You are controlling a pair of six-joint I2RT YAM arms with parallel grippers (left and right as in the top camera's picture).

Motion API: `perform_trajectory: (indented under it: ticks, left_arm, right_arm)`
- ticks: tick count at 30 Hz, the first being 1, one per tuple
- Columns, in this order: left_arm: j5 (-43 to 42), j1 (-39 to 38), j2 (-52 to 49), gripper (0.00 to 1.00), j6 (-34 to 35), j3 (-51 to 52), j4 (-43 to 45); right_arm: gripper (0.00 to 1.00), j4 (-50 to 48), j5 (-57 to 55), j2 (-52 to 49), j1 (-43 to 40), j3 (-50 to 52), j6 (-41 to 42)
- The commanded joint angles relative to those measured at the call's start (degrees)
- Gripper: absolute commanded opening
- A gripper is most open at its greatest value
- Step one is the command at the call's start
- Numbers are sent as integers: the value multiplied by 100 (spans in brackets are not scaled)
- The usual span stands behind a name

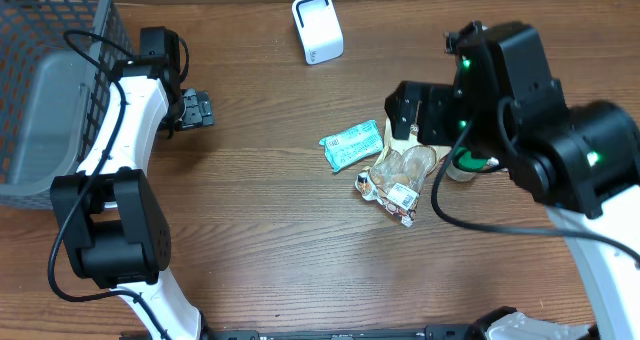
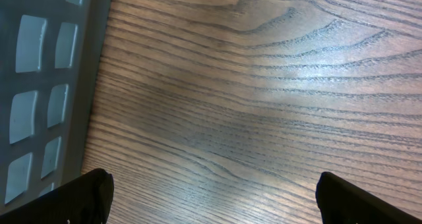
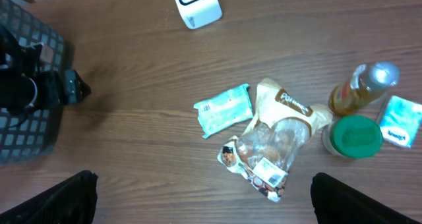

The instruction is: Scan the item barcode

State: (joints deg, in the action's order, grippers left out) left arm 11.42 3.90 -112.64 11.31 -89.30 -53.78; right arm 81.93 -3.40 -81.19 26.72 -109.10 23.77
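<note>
Teal pack (image 1: 352, 144): flat wrapper mid-table, barcode patch at its left end in the right wrist view (image 3: 225, 110); easiest first item, lies alone on bare wood.
Snack bag (image 1: 398, 178): clear crinkly bag just right of the teal pack, touching or nearly so; white label near its lower end. Glare risk, so second choice.
Scanner (image 1: 317, 27): white box at the far edge, well apart from the items, face toward the table centre.
Right gripper (image 3: 204, 201): jaws spread wide, holding nothing, hovering high over the item pile; only the finger tips show at the frame's bottom corners.
Left gripper (image 2: 211, 197): wide open too, empty, over bare wood beside the basket (image 1: 45, 90); out of the way.
Clutter: green-lid jar (image 3: 356, 137), bottle (image 3: 361, 89) and small blue packet (image 3: 401, 120) sit to the right of the bag; keep clear.
Step, my read: right arm picks one item, nothing grasped yet.
How: drop on the teal pack across its short width, pinch at the end away from the barcode so fingers don't cover it.
Then: lift clear, carry to the scanner, turn barcode to its face, hold steady.
Risk: thin wrapper may slide on the wood or bend in the grip; close slowly.
</note>
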Motion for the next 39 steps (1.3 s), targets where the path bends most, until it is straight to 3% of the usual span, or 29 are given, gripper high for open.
perform_trajectory:
  ticks: [1,11,20,25,39]
  left_arm:
    - [76,57,-17,100,-103,-87,9]
    - [76,59,-17,100,-103,-87,9]
    - [76,57,-17,100,-103,-87,9]
    - [76,59,-17,100,-103,-87,9]
    - [76,59,-17,100,-103,-87,9]
  right_arm:
    - [100,-293,-63,463,31,560,26]
    - [100,-2194,-59,2258,-24,3512,26]
    - [100,-3897,514,3755,-645,5963,28]
    - [100,-3985,741,4297,-918,6393,26]
    - [100,-3762,726,5604,-962,6415,22]
